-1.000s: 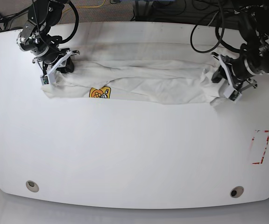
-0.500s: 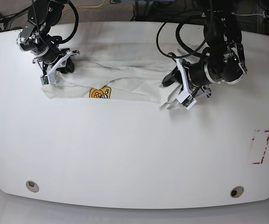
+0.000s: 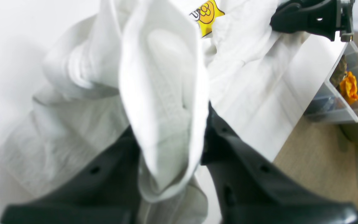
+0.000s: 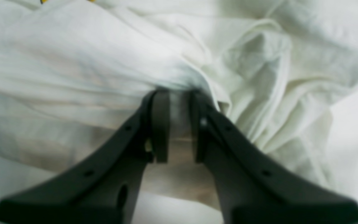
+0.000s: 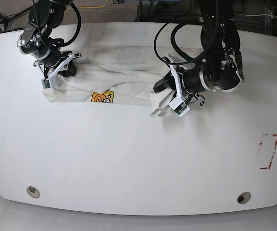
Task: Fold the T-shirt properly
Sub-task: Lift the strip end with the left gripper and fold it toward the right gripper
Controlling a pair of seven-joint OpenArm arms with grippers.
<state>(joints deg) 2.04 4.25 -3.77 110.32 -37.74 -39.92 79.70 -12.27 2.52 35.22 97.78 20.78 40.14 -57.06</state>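
Cream cotton fills the upper middle of the base view: 1 T-shirt point(image 5: 124, 82), bunched into a long wrinkled band across the far half of the white table point(image 5: 129, 159). It carries 1 yellow patch point(image 5: 102, 96) on its lower edge, left of centre. 2 arms work on it.

The left gripper point(image 5: 166, 102) sits at the centre right of the base view, at the shirt's right end. In the left wrist view its 2 dark fingers point(image 3: 247, 180) stand a little apart with a thick fold of the cloth point(image 3: 166, 102) clamped between them, the fold rising up the middle of the frame and the patch visible at the top.

The right gripper point(image 5: 56, 72) is at the upper left of the base view, on the shirt's left end. In the right wrist view its 2 pads point(image 4: 160, 124) are almost together, with a narrow gap, their tips buried under a ridge of fabric point(image 4: 135, 68); they are pinching that ridge.

1 red-marked rectangle point(image 5: 267, 151) lies at the table's right edge, well apart from the shirt. 2 round holes point(image 5: 32, 191) sit near the table's lower edge.
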